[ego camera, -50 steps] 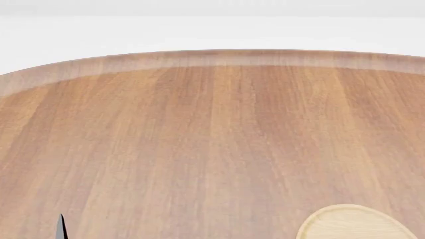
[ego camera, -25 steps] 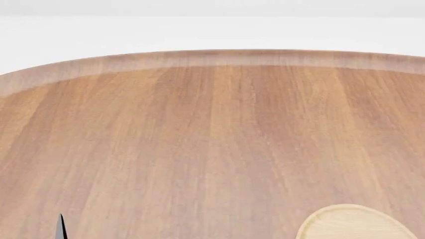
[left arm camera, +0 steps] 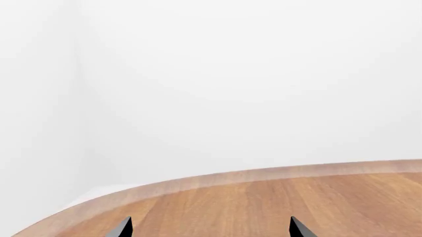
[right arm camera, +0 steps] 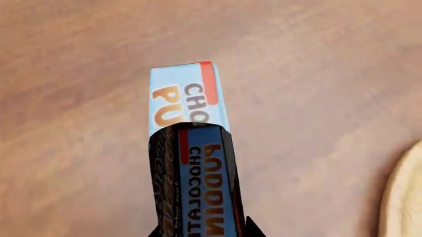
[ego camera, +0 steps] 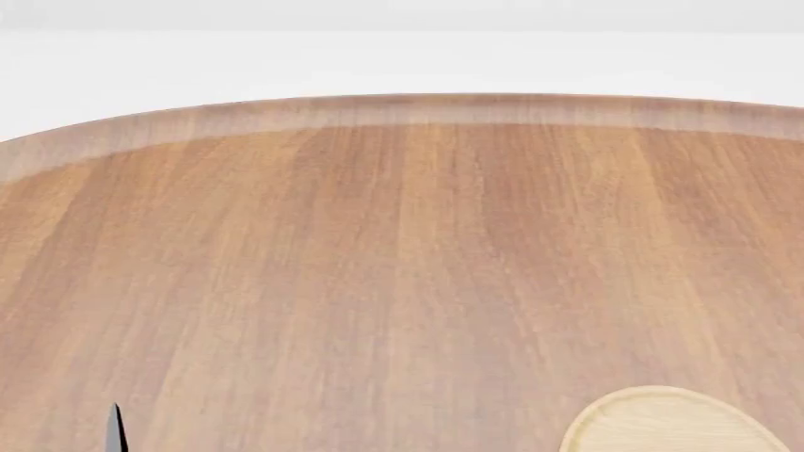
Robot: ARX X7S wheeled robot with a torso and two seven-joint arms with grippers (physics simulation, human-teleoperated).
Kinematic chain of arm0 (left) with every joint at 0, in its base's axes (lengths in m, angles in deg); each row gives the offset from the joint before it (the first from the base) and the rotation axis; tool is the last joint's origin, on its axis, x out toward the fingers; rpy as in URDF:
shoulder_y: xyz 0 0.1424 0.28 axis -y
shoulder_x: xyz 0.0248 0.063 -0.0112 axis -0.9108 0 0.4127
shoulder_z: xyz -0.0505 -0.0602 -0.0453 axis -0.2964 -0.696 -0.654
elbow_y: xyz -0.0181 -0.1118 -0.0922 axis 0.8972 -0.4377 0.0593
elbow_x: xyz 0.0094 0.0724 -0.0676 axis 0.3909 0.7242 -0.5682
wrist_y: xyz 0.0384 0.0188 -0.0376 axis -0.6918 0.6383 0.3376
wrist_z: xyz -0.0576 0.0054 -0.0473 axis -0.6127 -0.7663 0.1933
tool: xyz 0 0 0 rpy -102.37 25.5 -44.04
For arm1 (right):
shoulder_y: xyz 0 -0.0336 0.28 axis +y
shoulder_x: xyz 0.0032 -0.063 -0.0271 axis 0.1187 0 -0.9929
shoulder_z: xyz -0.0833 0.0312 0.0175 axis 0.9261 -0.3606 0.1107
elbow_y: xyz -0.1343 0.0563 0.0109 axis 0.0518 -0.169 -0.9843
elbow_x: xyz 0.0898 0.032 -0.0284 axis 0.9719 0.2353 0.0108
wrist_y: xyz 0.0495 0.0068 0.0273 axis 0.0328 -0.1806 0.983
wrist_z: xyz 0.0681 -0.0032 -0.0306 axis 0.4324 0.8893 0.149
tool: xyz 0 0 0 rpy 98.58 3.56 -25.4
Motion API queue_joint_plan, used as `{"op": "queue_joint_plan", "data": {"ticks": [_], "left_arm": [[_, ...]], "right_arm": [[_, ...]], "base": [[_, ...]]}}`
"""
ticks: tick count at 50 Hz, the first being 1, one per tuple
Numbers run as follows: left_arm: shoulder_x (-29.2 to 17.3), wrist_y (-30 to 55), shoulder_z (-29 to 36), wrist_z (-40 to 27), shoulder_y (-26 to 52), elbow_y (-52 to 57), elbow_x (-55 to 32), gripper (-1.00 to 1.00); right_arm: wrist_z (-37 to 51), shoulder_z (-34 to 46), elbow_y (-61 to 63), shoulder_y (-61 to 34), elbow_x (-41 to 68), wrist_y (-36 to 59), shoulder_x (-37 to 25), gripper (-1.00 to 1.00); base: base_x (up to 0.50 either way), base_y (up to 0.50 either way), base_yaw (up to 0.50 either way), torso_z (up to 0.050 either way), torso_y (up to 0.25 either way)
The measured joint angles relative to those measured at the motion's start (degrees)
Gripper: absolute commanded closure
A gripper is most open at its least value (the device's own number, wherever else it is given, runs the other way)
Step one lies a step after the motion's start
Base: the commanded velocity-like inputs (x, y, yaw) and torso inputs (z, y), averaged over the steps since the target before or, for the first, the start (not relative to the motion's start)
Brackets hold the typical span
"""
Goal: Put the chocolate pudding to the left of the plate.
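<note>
Nothing has shifted in the head view over the last second: same slice of bench, same black fingertip poking in at the lower left, same edge of the plate at the lower right. So I'm basically parked.

Where I'm at: the small dark brown chocolate pudding box with the light blue top and red trim point(right arm camera: 191, 148) sits clamped in my right gripper point(right arm camera: 201, 232), hanging above the wood with the pale tan round wooden plate point(right arm camera: 403, 197) just off to one side of it. I'd say pickup is done and the placing is still to do; the box hasn't gone down yet. From this angle I can't tell how high it's hanging.

My left gripper point(left arm camera: 209, 228) is spread wide with nothing between its tips, pointing out over the far rim.

The reddish-brown wooden bench point(ego camera: 402, 264) is round with a lighter band along its edge, grain running away from me. The room past it is plain white wall, nothing else visible.
</note>
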Motion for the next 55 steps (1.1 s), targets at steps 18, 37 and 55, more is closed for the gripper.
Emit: {"op": "queue_joint_plan", "data": {"ticks": [18,37,55], "left_arm": [[-0.2,0.0,0.2,-0.3,0.0,0.1,-0.1,-1.0],[-0.6,0.2,0.5,-0.5,-0.1,0.4,-0.2,-1.0],[-0.8,0.2,0.8,-0.7,0.1,0.3,-0.2,-1.0]], "right_arm": [[0.2,0.9,3.5,-0.1,0.4,2.5,-0.3,1.0],[3.2,-1.8,21.5,-4.3,3.1,11.3,-6.9,1.0],[3.0,-3.0,25.1,-10.1,3.2,16.2,-7.9,1.0]], "base": [[0.0,0.0,0.0,0.0,0.0],[0.0,0.0,0.0,0.0,0.0],[0.0,0.0,0.0,0.0,0.0]]}}
